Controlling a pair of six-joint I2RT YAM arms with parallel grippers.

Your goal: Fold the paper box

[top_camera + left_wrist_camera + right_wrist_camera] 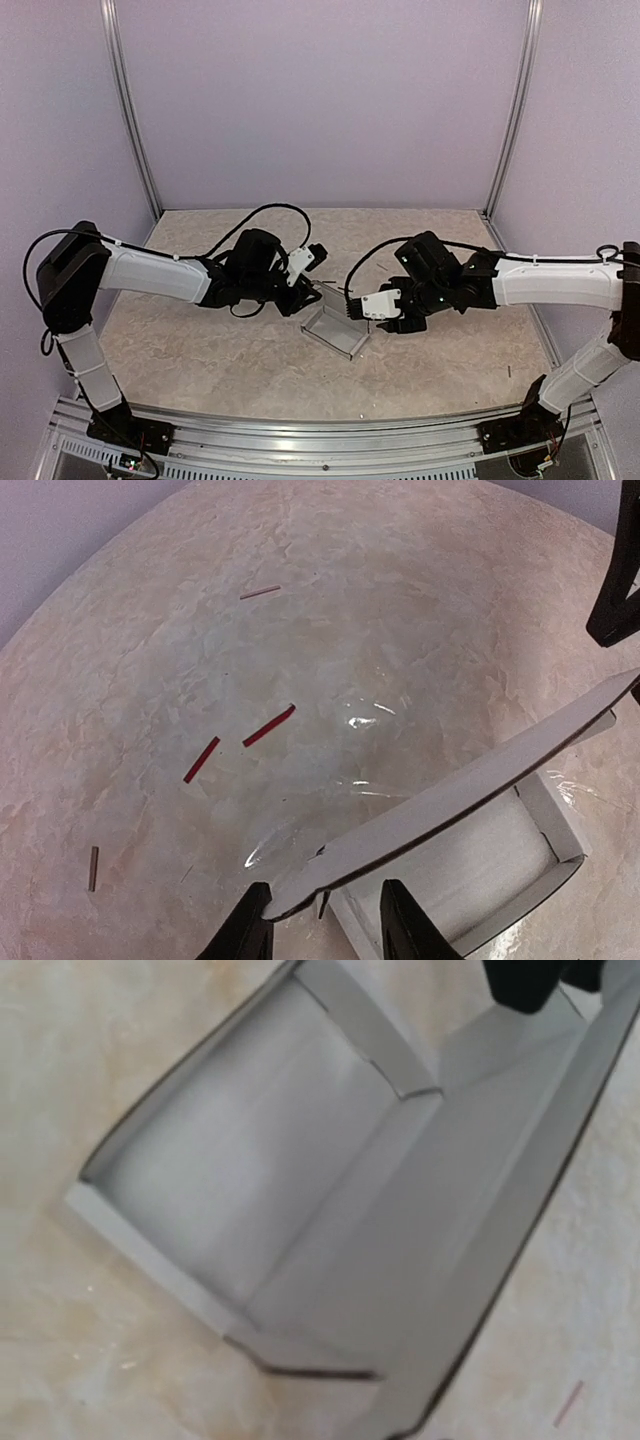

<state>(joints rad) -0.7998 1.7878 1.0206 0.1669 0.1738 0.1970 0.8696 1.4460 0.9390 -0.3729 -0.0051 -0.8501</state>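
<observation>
The left arm [150,272] and right arm [555,282] have smooth white tubular shells linked by chunky black joints. A thin black cable [265,207] loops above the left arm's wrist, and a second cable [365,257] arcs over the right arm's wrist. The left gripper [327,900] has matte black, tapered fingers [250,928].

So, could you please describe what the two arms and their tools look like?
The left arm and right arm both have white tubular links, black joints and looping black cables. The left tool and right tool carry white bodies with black fingers.
</observation>
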